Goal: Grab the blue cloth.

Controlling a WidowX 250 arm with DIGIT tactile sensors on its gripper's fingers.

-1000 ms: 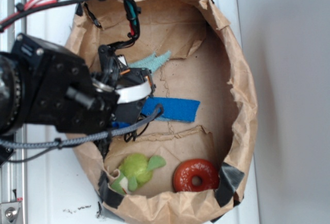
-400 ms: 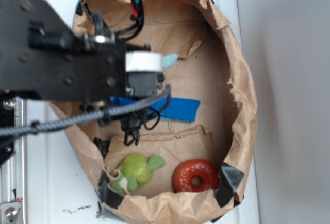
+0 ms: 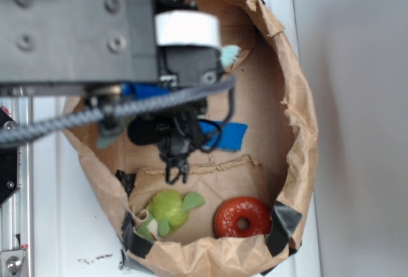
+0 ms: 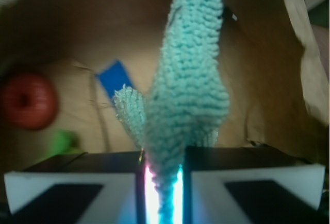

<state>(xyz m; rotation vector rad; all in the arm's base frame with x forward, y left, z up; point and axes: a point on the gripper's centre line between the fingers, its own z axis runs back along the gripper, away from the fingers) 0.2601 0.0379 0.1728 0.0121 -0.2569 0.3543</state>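
The blue cloth (image 4: 185, 80) is a pale teal-blue terry cloth. In the wrist view my gripper (image 4: 162, 183) is shut on it: the cloth is pinched between the two black and white fingers (image 4: 72, 183) and hangs out in front of them, above the bag floor. In the exterior view the raised black arm (image 3: 76, 28) hides the gripper. Only a small teal corner of the cloth (image 3: 229, 54) shows beside the arm.
A crumpled brown paper bag (image 3: 299, 118) lies open around everything. On its floor lie a flat dark blue strip (image 3: 229, 135), also in the wrist view (image 4: 114, 77), a red ring (image 3: 242, 216) and a green soft toy (image 3: 169, 208). Cables (image 3: 178, 143) dangle under the arm.
The arm has risen towards the camera and moved up the picture. The teal-blue cloth has left the bag floor with it. The dark blue strip has stayed in place.
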